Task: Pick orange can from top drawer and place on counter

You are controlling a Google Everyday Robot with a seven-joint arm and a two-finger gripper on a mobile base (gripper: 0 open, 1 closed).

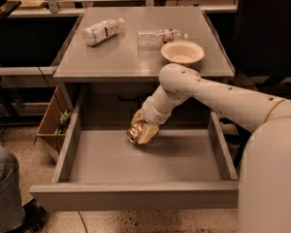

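Note:
The orange can (133, 130), shiny copper with a silver end, is in the open top drawer (136, 194), near the middle towards the back. My gripper (142, 129) reaches down into the drawer from the right and is closing around the can, which is tilted on the grey drawer floor. The cream fingers (146, 133) cover the can's right side. The counter (116, 59) is the grey top right above the drawer.
On the counter lie a white-labelled plastic bottle (102, 30), a clear water bottle (160, 37) and a cream bowl (182, 51) near the front right. A cardboard box (51, 123) stands left of the cabinet. A person's leg (4, 188) is at the bottom left.

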